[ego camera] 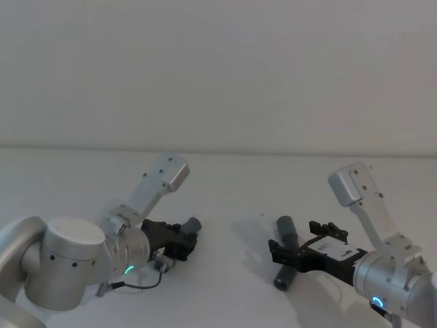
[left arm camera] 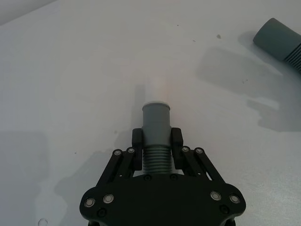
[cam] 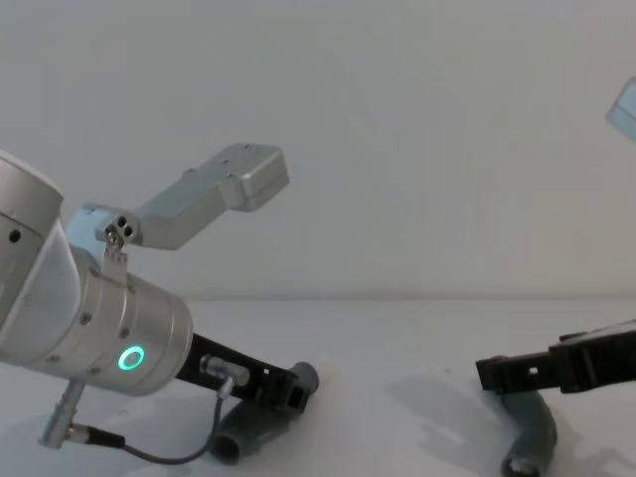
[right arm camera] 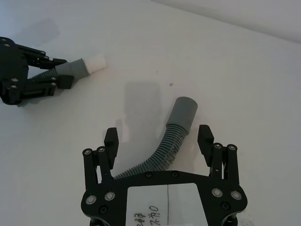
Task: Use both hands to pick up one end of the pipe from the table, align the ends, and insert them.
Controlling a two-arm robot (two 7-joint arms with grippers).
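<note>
The left gripper [left arm camera: 156, 140] clenches the white-tipped pipe [left arm camera: 156, 117], hiding its back end. The right gripper [right arm camera: 159, 136], fingers [right arm camera: 111, 139] spread, straddles the grey pipe [right arm camera: 183, 113] on the white table [ego camera: 232, 184]; plain wall [ego camera: 218, 68] behind.

Table [ego camera: 225, 184]: under both pipe pieces.
Left piece [ego camera: 193, 224]: lower left of the head view, pinched between the left gripper's [ego camera: 187, 239] fingers.
Right piece [ego camera: 285, 229]: lower right, between the right gripper's [ego camera: 295, 239] spread fingers, apart from both.

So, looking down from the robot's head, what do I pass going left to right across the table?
Left arm → left claw shut on one pipe piece → bare table → second pipe piece lying inside the open right claw → right arm.
</note>
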